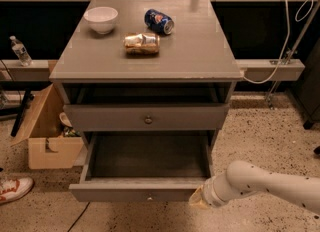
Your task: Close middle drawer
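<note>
The middle drawer [125, 192] stands pulled far out of the cabinet, its low front panel with the little brass knob [148, 196] facing us and its plain grey box bare inside. The gripper [199, 199] sits low on the right, just beside the right end of that front panel. That looks like the spot to lean on and shove the drawer home. Whether it touches the panel, I cannot tell from here, but it is closed.

Above, the taller drawer [110, 117] with the darker knob juts out only a little.

Up on the bench [200, 61] sit a white bowl [101, 19], a blue can [159, 21] on its side and a gold can [142, 43] lying flat, all well apart from the action. The blue can shows red and white marks, but no writing can be read. The same goes for the gold one.
</note>
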Robot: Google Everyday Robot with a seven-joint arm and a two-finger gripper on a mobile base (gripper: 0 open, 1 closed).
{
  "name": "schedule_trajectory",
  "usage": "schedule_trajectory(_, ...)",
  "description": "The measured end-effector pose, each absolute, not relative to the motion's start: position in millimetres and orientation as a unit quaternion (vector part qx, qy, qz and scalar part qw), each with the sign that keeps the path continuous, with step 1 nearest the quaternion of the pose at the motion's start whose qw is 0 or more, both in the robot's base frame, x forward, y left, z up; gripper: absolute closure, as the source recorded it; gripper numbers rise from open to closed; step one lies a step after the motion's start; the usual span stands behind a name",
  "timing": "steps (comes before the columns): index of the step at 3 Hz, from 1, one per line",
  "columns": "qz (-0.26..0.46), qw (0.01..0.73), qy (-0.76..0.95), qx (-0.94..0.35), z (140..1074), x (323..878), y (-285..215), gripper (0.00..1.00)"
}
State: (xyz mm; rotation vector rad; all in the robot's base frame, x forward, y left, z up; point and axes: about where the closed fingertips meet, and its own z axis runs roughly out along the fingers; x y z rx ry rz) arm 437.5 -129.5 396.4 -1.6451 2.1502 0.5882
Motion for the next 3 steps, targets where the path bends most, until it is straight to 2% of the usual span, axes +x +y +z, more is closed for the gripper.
schedule_trajectory(2,0.191,0.27,0.746,-0.578,392,473,-115,1.0)
schedule_trajectory(3,0.191,0.27,0.746,-0.578,392,473,-115,1.0)
